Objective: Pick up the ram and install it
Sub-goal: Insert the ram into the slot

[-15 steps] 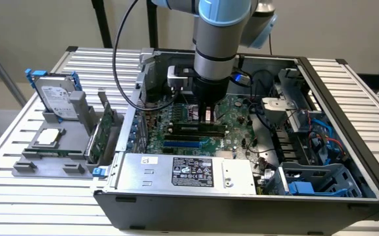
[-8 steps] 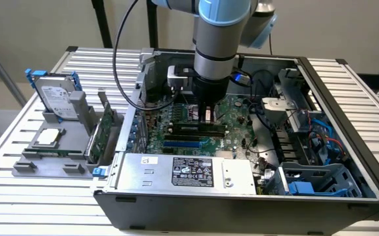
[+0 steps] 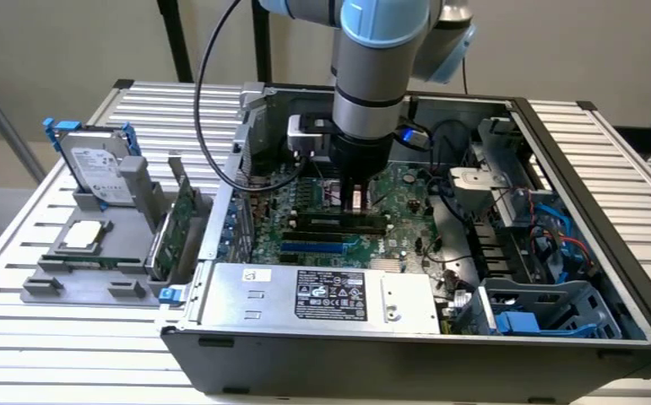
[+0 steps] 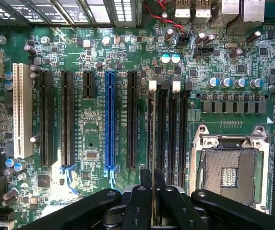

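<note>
Black fingers (image 4: 142,203) of my gripper (image 4: 153,201) clench the ram (image 4: 153,158), seen edge-on at lower centre of the wrist view, poised over a memory slot (image 4: 152,124). Beyond lies the motherboard (image 4: 94,143) with its CPU socket (image 4: 231,167). I judge insertion under way; next calls for straight, aligned downward pressure into the slot.
</note>
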You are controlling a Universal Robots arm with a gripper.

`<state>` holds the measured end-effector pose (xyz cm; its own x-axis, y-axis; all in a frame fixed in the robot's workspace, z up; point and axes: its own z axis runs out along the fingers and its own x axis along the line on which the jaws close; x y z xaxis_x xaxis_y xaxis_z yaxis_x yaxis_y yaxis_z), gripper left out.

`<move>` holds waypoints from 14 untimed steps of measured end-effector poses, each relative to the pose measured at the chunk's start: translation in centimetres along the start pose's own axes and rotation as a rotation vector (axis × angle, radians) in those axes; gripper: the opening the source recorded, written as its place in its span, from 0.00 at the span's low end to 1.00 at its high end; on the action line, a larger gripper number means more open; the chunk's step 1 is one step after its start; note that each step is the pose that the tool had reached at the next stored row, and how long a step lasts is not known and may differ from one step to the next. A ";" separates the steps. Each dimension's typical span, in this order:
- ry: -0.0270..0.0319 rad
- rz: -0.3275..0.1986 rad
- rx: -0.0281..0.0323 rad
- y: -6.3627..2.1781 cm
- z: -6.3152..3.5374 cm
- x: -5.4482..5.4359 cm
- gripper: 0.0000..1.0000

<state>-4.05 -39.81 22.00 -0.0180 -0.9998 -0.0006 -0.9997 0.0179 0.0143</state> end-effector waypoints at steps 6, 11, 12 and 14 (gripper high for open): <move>-0.0003 0.000 0.0001 0.03 -0.34 0.0 1.00; -0.0005 0.000 0.0002 0.15 -1.65 0.0 1.00; -0.0006 0.000 0.0002 0.17 -1.88 0.0 1.00; -0.0008 0.000 0.0002 0.23 -2.16 0.0 1.00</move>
<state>-4.25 -39.80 24.15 -0.0180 -0.9998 -0.0013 -0.9997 0.0180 0.0141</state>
